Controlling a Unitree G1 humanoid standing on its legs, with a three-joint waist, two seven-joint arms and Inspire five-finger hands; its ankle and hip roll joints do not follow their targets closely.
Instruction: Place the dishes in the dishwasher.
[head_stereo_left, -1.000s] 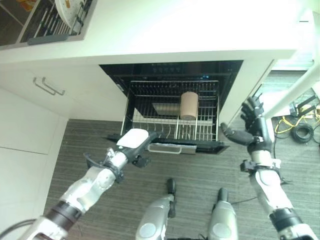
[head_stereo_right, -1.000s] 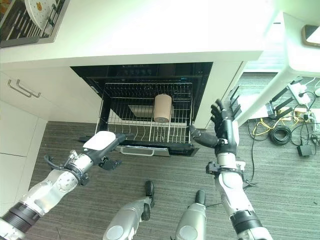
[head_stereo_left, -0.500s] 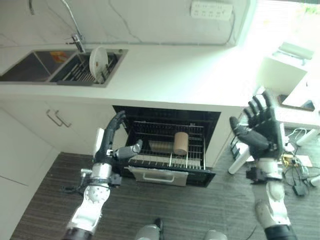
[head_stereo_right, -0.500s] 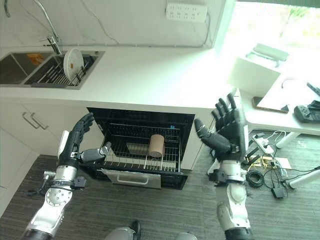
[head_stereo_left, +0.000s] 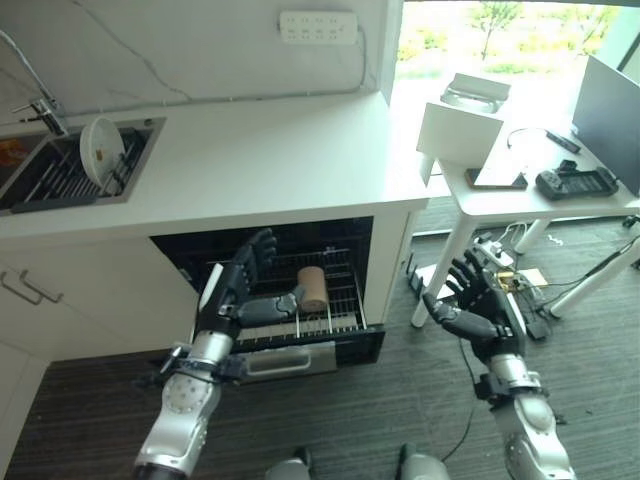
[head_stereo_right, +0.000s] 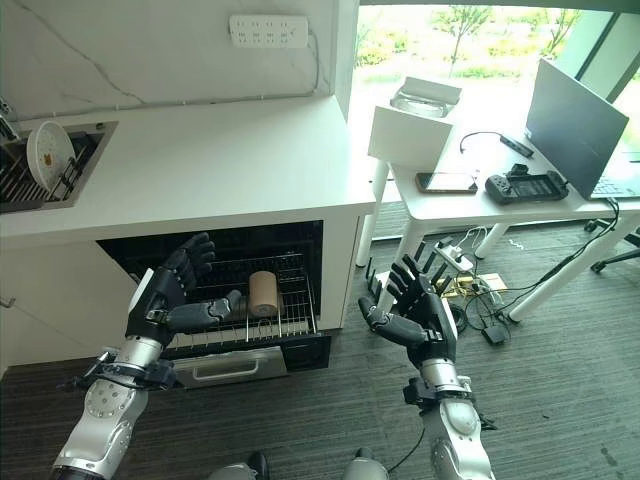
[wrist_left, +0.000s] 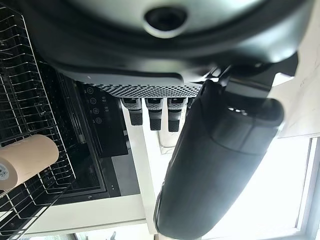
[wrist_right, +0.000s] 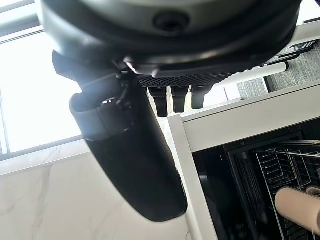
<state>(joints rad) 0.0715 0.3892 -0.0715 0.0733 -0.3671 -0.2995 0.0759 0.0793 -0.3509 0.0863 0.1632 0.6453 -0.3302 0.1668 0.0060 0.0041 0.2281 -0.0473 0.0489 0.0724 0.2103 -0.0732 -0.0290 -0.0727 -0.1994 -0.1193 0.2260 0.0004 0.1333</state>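
A white plate (head_stereo_left: 100, 150) stands upright in the drying rack of the sink (head_stereo_left: 40, 185) at the counter's left end. Under the counter the dishwasher (head_stereo_left: 290, 355) is open with its wire rack (head_stereo_left: 345, 300) pulled out. A tan cup (head_stereo_left: 313, 288) lies on its side in the rack, and also shows in the left wrist view (wrist_left: 25, 160). My left hand (head_stereo_left: 240, 285) is raised in front of the rack, open and empty, fingers spread. My right hand (head_stereo_left: 480, 305) hangs open and empty to the right of the cabinet, above the floor.
A white desk (head_stereo_left: 520, 200) stands to the right with a phone (head_stereo_left: 495, 180), a controller (head_stereo_left: 570, 182) and a laptop (head_stereo_left: 605, 105). Cables and a power strip (head_stereo_left: 500, 260) lie on the floor under it. Closed cabinet doors (head_stereo_left: 40, 300) are left of the dishwasher.
The whole picture has shifted, so the camera has moved. My left hand went from reaching flat toward the drawer front to standing upright with fingers spread. The right hand has stayed open.
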